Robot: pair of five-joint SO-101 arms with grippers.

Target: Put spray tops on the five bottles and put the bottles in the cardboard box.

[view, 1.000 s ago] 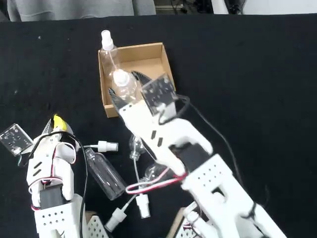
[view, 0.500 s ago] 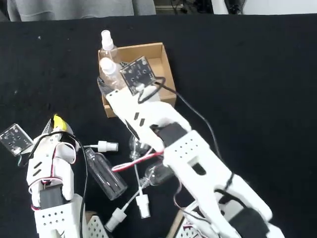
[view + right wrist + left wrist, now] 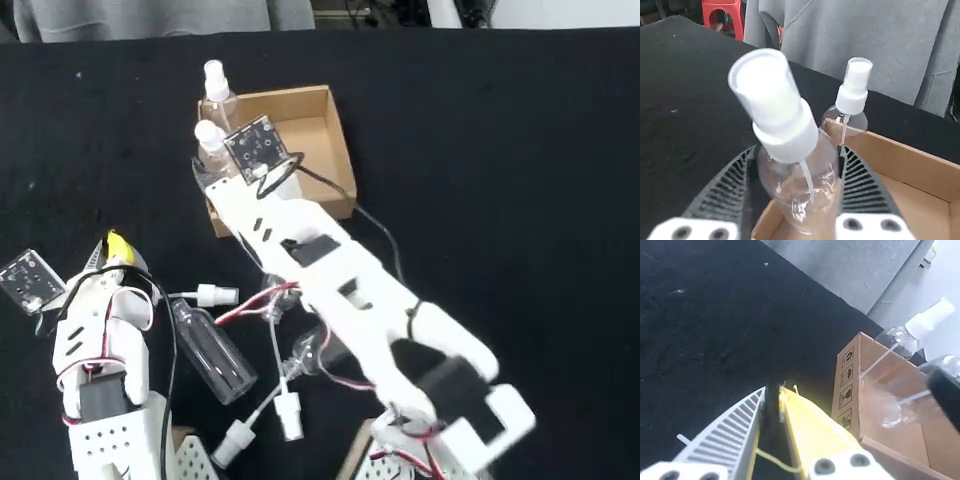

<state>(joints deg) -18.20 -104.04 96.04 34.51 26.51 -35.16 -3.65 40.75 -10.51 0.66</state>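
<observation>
My right gripper [image 3: 214, 167] [image 3: 796, 159] is shut on a clear bottle with a white spray top [image 3: 209, 136] [image 3: 790, 175], held upright at the left side of the cardboard box [image 3: 322, 128] [image 3: 912, 162]. A second capped bottle [image 3: 216, 84] [image 3: 850, 102] stands in the box's far left corner. On the table lie an uncapped bottle [image 3: 211, 350] and a loose spray top [image 3: 212, 295]. Two more bottles [image 3: 272, 293] are partly hidden under the right arm. My left gripper [image 3: 114, 247] [image 3: 774, 391] is shut and holds nothing, low on the left, pointing toward the far edge.
Two more loose spray tops [image 3: 288, 412] lie near the front edge between the arm bases. The right arm spans the table's middle diagonally. Black cloth to the right of and beyond the box is bare. A grey garment hangs past the far edge.
The right arm has swung left across the box with the bottle, from the box's middle to its left side beside the standing bottle. The left arm has not moved.
</observation>
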